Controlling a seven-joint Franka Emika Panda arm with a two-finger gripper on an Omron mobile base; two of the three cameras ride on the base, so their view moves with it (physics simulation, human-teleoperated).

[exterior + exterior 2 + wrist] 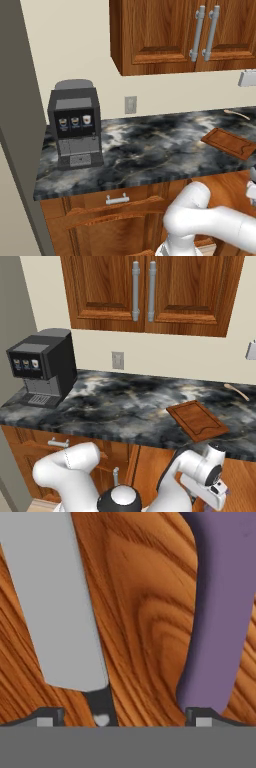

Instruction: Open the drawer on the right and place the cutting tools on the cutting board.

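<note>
We have the gripper (122, 718) down inside the drawer (145, 602), its jaws spread wide with nothing between them yet, and the two dark tips stand on either side of the knife (57, 607). The hand view looks straight at the orange-brown wood of the drawer floor, where the knife lies with its broad silver blade running away from us and its dark handle starting just between the tips. Beside it, on the other side of the view, lies a purple object (220, 612); we cannot tell what it is, though it may be a second tool, and one tip sits right at its lower end. To do this pick well, we judge that we should centre the jaws on the handle, not the blade, so the pads meet something thick and less slippery, and shift a little away from the purple object so the closing finger does not catch it. We should go low enough for the pads to reach under the handle's widest part, then close gently and lift straight up to clear the drawer wall. The cutting board (197, 420) waits on the dark marble counter (115, 401), to the right and well apart from the coffee machine (42, 366), with its surface bare for the knife.
</note>
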